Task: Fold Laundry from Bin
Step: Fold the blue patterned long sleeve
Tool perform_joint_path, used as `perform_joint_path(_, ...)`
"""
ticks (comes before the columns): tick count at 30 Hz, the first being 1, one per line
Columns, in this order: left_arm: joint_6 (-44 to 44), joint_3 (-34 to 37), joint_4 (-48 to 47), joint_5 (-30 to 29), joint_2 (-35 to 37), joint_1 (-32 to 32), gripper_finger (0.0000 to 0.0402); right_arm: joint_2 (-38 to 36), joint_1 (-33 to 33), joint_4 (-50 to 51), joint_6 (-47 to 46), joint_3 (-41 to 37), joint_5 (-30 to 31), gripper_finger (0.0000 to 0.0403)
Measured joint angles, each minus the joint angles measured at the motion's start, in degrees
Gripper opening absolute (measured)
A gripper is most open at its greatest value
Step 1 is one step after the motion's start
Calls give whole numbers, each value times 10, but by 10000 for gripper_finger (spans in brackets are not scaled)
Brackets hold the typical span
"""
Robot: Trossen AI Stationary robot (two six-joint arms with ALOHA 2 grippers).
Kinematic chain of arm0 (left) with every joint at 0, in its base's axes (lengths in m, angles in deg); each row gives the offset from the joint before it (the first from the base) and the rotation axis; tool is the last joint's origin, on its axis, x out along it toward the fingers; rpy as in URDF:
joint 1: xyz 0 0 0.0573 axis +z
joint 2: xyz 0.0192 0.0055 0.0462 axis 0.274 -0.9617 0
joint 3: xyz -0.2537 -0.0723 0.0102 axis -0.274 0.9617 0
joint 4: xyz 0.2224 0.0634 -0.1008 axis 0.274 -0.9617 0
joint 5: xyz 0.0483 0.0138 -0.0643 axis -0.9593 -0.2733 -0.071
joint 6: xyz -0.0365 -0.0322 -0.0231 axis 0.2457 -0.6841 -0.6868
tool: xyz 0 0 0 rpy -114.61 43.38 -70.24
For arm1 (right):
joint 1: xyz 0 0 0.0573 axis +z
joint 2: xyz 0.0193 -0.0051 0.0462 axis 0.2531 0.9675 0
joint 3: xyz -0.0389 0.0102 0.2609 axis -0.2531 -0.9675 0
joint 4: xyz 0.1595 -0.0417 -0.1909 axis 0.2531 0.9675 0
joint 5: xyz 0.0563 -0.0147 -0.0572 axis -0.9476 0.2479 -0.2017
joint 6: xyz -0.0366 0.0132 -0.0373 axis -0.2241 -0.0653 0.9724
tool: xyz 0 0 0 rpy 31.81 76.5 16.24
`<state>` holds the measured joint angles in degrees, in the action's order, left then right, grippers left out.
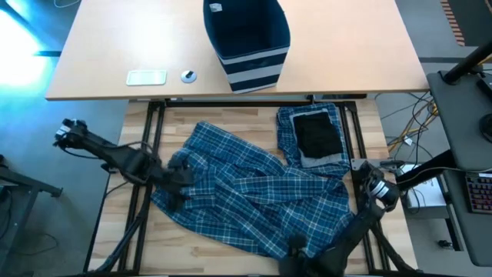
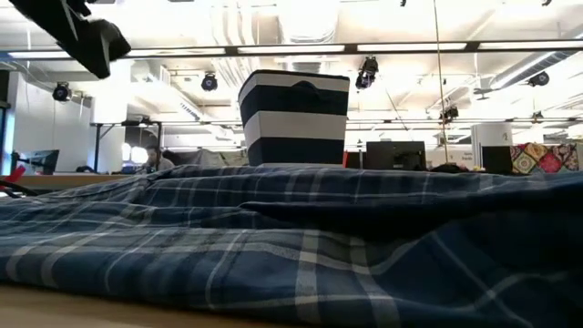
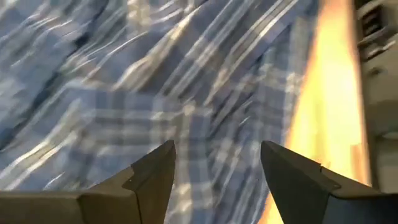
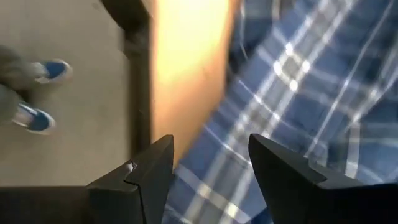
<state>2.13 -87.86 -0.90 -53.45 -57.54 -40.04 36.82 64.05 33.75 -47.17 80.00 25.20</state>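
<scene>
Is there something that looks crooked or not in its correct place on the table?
Yes. The large plaid garment lies crumpled and diagonal across the wooden table, not flat or folded. Beside it, a small folded stack with a black piece on top sits neatly. The bin stands upright on the farther table. Nothing looks spilled or damaged.

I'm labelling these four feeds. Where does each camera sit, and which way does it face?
High view: overhead, straight down on plaid garment, bin, both arms.
Low view: table height, level across the plaid to the bin; an arm at upper left.
Left wrist view: left end effector, open above plaid.
Right wrist view: right end effector, open at the table edge.
All share the plaid.
</scene>
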Motion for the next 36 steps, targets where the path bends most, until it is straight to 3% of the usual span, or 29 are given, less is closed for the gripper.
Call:
perform_joint_path(7,-41,85,160,-6,-16,-23,209,23,1,16,-53,12,-22,179)
perform_joint_path(10,-38,84,200,-9,-41,-32,206,23,1,47,-82,29,-22,128)
perform_joint_path(14,-6,50,220,-16,-99,-34,205,23,0,127,-112,57,-20,29)
perform_joint_path(15,4,39,224,-16,-117,-34,205,23,0,148,-118,63,-22,21)
perform_joint_path(21,66,-32,265,-31,-214,-37,206,21,-2,246,-128,150,-10,9)
perform_joint_path(26,103,-83,319,-45,-284,-42,215,20,-2,270,-153,196,25,9)
perform_joint_path(32,134,-143,345,-49,-369,-70,227,17,-1,271,-263,207,62,8)
perform_joint_path(36,150,-185,346,-101,-429,-94,231,9,-2,278,-347,206,88,8)
